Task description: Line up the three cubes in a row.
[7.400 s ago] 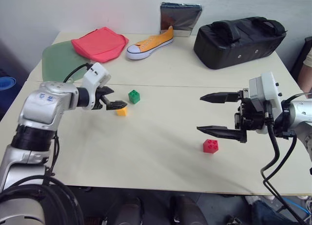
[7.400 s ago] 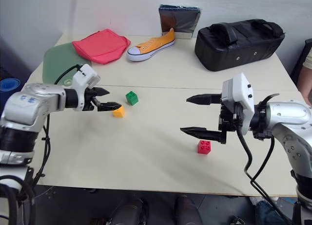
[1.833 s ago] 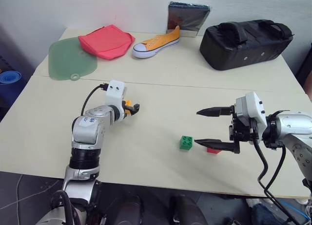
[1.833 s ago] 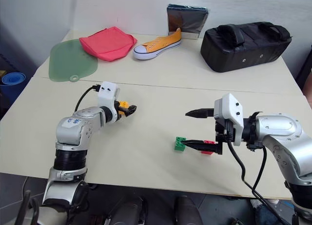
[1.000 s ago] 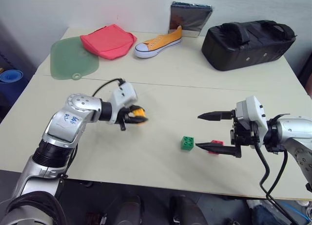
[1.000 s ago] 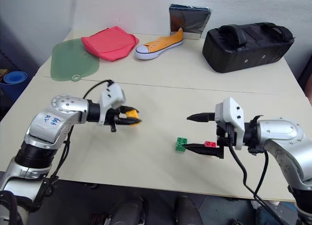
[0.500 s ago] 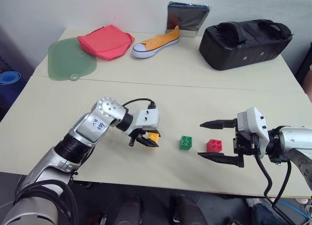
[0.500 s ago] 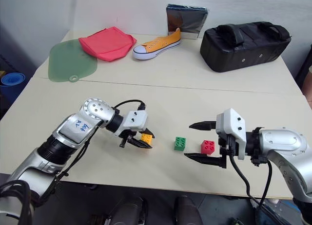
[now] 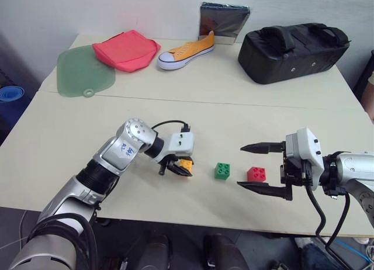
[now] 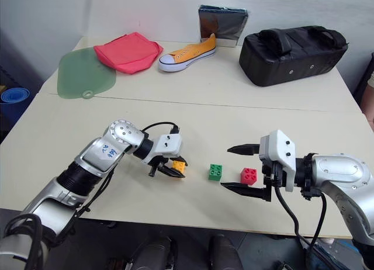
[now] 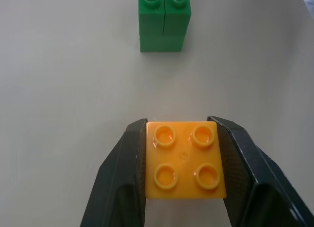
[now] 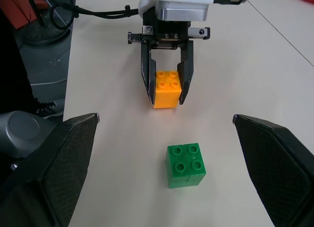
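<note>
The three cubes sit near the table's front edge in a left-to-right line. My left gripper (image 9: 179, 170) is shut on the yellow-orange cube (image 11: 185, 160), held studs-up at or just above the table. A small gap to its right stands the green cube (image 9: 222, 170), and the red cube (image 9: 256, 174) is right of that. My right gripper (image 9: 240, 165) hangs open by the red cube, which appears between its two spread fingers from above. Nothing sits between those fingers in the right wrist view, where the green cube (image 12: 186, 164) and the yellow-orange cube (image 12: 167, 87) lie ahead.
At the back of the table are a black bag (image 9: 292, 45), an orange shoe (image 9: 184, 49), a silver pouch (image 9: 224, 21), a red cloth (image 9: 125, 49) and a green mat (image 9: 85, 71). The table's front edge (image 9: 193, 222) runs just below the cubes.
Earlier my left gripper carried the yellow-orange cube right and down to just left of the green cube. My right gripper has stayed open in place.
</note>
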You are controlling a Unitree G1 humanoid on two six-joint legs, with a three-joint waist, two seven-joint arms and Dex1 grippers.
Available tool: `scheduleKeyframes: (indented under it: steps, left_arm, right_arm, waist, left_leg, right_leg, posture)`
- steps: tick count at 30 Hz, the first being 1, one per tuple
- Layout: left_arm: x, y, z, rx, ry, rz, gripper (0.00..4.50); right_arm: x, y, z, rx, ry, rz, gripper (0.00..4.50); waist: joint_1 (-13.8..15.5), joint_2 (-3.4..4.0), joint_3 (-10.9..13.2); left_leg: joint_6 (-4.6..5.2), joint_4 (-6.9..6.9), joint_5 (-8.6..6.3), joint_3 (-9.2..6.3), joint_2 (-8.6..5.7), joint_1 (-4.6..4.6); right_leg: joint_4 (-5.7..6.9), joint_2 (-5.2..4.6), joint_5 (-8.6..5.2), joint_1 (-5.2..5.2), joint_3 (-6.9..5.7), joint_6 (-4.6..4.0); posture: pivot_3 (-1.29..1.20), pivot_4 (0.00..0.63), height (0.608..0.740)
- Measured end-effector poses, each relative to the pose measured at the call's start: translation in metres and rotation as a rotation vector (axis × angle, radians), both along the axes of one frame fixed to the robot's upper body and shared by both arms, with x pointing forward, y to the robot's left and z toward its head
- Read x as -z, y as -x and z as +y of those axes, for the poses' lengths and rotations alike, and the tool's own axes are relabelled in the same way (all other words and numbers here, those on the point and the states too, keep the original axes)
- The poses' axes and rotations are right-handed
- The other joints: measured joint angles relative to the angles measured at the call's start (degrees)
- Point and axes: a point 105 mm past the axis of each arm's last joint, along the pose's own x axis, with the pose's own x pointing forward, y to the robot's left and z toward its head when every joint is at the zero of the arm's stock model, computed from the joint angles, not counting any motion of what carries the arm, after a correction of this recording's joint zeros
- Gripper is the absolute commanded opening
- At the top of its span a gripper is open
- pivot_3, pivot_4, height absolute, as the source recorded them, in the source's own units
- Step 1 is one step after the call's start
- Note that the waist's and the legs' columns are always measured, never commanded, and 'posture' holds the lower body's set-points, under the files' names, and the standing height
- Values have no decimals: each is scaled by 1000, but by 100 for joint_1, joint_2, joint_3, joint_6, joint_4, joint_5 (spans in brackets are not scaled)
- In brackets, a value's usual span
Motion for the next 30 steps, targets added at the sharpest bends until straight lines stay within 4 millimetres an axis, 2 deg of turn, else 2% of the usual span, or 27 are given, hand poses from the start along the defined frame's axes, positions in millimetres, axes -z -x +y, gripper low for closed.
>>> scheduleKeyframes:
  steps: [4, 6, 10, 14, 18, 21, 23, 25, 30]
  left_arm:
    - [0, -1, -2, -10, 6, -4, 1509]
    - [0, -1, -3, -19, 10, -5, 2230]
    - [0, -3, 1, -44, 28, -1, 3259]
    - [-4, 5, 7, -51, 51, 33, 4461]
    - [-29, 11, 25, -80, 118, 53, 4461]
    - [-46, 18, 41, -94, 165, 50, 4461]
    - [-56, 24, 66, -122, 181, 46, 4461]
    - [-67, 31, 92, -162, 196, 40, 4461]
    - [-98, 45, 125, -196, 249, -17, 4461]
  right_arm:
    - [-4, -1, 2, -7, -4, -17, 4500]
    - [-6, -2, 3, -11, -5, -23, 4500]
    - [-6, -2, 3, -14, -6, -19, 4500]
    - [-5, -3, 2, -8, -9, -10, 4500]
    - [-1, -5, -2, -1, -11, 14, 4500]
    - [5, -5, -13, 12, 7, 51, 4500]
    - [10, -4, -33, 43, 41, 88, 4500]
    - [9, -3, -61, 95, 73, 126, 4500]
    - [-5, -1, -105, 165, 93, 140, 4500]
  waist:
    - [20, 0, 0]
    - [22, 0, 0]
    - [16, 0, 0]
    - [4, 0, 0]
    - [3, 0, 0]
    - [7, 0, 0]
    - [-17, 2, 0]
    - [-34, 3, 1]
    - [-43, 4, 2]
  left_leg:
    - [0, 1, 0, -1, 0, 0]
    - [1, 1, 0, -1, 0, -1]
    - [0, 1, 0, 0, 0, -1]
    - [0, 1, 0, -1, 0, 0]
    - [0, 1, 0, -2, 0, 0]
    - [1, 0, -1, -2, 0, -2]
    - [2, -6, -1, -1, 1, -1]
    - [2, -8, -2, -1, 1, -1]
    - [21, -6, -12, -3, 1, 10]
  right_leg:
    - [-2, -1, 0, 0, 0, 0]
    - [-2, -1, 0, 0, 0, 0]
    - [-2, -1, 0, 0, 0, 0]
    - [-1, -1, 0, -1, 1, 0]
    - [-2, -1, 0, 0, 0, 0]
    - [-3, -2, 0, 0, 0, 0]
    - [-3, -2, 0, 0, -1, 0]
    - [-6, -4, 0, 2, -3, 0]
    - [-14, -10, -1, 14, -4, -1]
  posture:
    - [0, 150, 740]
    - [0, 150, 740]
    - [0, 150, 740]
    - [0, 150, 740]
    - [0, 150, 740]
    - [0, 150, 740]
    - [0, 150, 740]
    - [0, 150, 740]
    - [0, 150, 740]
